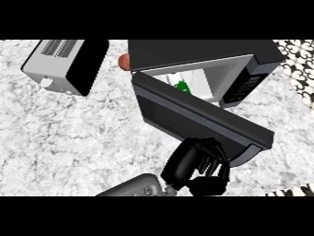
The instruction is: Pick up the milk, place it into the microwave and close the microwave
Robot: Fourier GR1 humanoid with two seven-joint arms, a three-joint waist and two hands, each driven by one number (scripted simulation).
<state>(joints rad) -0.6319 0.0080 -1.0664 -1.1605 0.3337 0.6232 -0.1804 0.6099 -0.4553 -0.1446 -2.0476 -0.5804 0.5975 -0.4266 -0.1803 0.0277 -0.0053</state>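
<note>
Marble counter (64,133), white green-marked milk (181,84) inside microwave (213,64)

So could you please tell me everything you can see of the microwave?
The microwave is a dark box with a pale inside and a button panel on its right front, set askew at the far right of the marbled counter. Its dark door is partly open, swung toward the robot. The milk shows inside through the gap. The left hand touches the door's outer face.

I am seeing the milk (182,85) sitting inside the microwave (207,55) at one o'clock, with the toaster (64,64) lying at eleven o'clock.
</note>
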